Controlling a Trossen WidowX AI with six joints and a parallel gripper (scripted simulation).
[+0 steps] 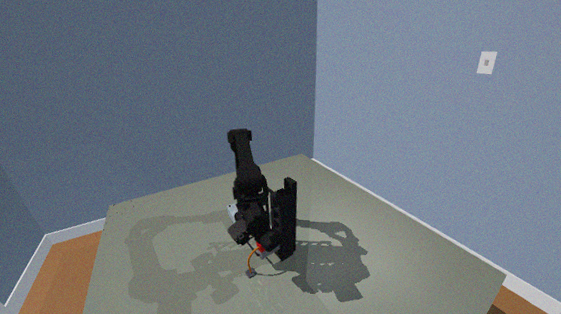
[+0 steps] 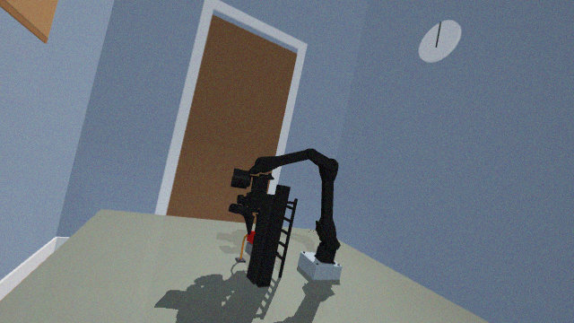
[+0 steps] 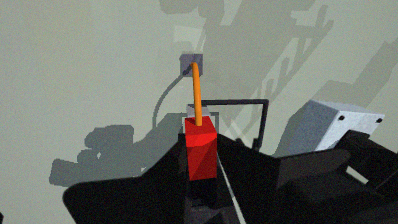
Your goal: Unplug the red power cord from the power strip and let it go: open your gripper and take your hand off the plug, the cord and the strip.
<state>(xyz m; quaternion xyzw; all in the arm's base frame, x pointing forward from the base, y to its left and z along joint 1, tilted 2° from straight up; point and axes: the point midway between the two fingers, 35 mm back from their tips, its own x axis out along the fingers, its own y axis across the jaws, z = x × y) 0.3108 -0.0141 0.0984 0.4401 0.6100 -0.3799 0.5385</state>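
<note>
Pinching the red plug (image 3: 201, 150), the tool (image 3: 202, 172) is clamped shut on it — the strip (image 2: 268, 233) stands beside, so outward pull is needed.

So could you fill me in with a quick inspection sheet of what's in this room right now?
Surface: grey-green table top, shadowed.
Job's things: red plug at the upright black power strip.
Clutter: nothing seen.
Claw: claw shut on the red plug.
Cables: orange cord running from the plug to a small grey block on the table.
Surroundings: brown door, wall clock, wall switch plate, arm's grey base.
</note>
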